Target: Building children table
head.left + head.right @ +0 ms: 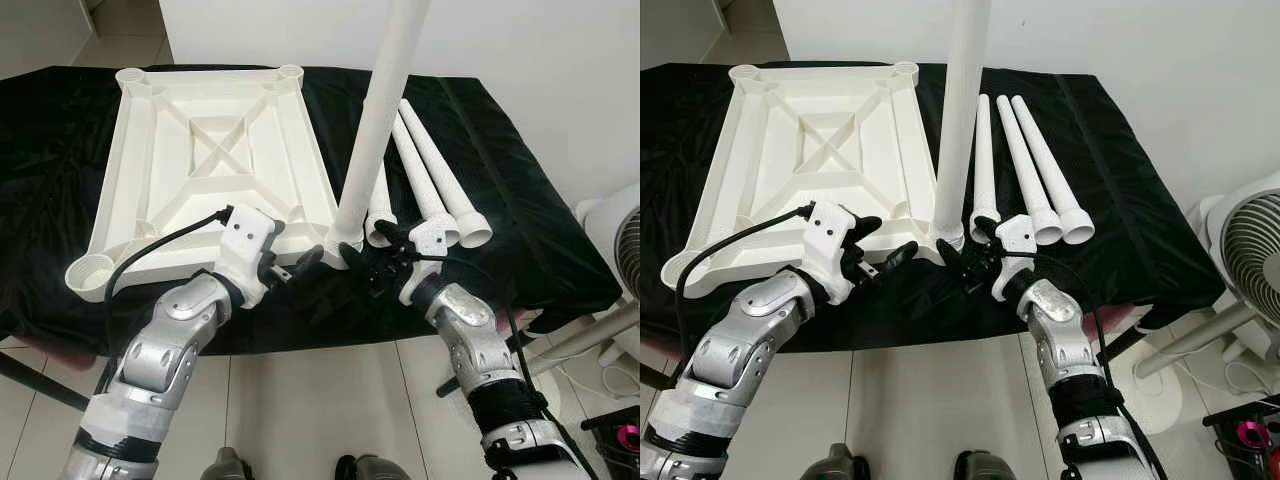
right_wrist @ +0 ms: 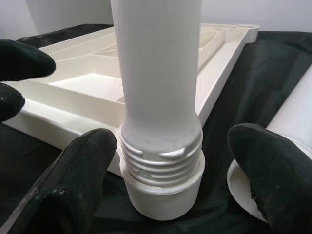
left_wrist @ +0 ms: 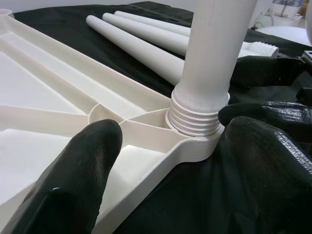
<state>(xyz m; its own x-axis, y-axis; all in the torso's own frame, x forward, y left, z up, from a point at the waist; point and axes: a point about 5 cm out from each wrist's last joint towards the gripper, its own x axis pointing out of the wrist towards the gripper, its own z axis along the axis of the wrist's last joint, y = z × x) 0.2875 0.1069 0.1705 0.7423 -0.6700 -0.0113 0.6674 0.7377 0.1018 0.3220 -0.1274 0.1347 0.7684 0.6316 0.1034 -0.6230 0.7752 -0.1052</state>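
Your upright leg (image 1: 380, 110) stands on end, long axis vertical, its top running out of the head views. Its threaded foot sits in the corner socket (image 3: 195, 141) of the tabletop (image 1: 215, 150), at the corner nearest you on the right; several thread turns show above the socket rim, so it is not screwed fully home.

The tabletop lies upside down on the desk (image 1: 520, 220), ribs facing up, with a crossed brace in the middle and a round socket at each corner. The near left socket (image 1: 88, 272) hangs at the desk's near edge and holds nothing; the two far sockets look unfilled as well. The tabletop's long axis runs from the near edge toward the far edge.

Three spare legs (image 1: 1025, 165) lie flat side by side just right of the standing leg, long axes running near to far, flared threaded ends toward the near edge and narrow tips toward the far edge.

Your right claw (image 1: 365, 262) is at the base of the upright leg with its fingers (image 2: 73, 180) spread on either side of the threaded collar, not touching it. Your left claw (image 1: 290, 266) is also open, at the tabletop's near right corner, one finger (image 3: 73, 170) over the rib inside the frame, the other over the black cloth outside it.

A white fan (image 1: 1250, 270) stands on the floor past the desk's right edge.
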